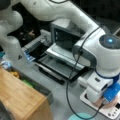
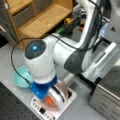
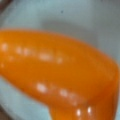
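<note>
Closest to the wrist camera, a glossy orange, elongated plastic piece (image 3: 57,75) fills the wrist view, its long axis running from that view's left edge down to its lower right, where it narrows. It lies in a pale pink round bowl (image 2: 62,91) on a white flat induction cooker near the grey counter's (image 2: 15,57) front edge. The gripper (image 2: 51,101) is lowered into the bowl (whether its fingers are spread or closed, I cannot tell). Beside it sits a teal round dish (image 2: 20,77); farther back, a silver toaster oven (image 1: 66,37) stands with its door dropped open.
</note>
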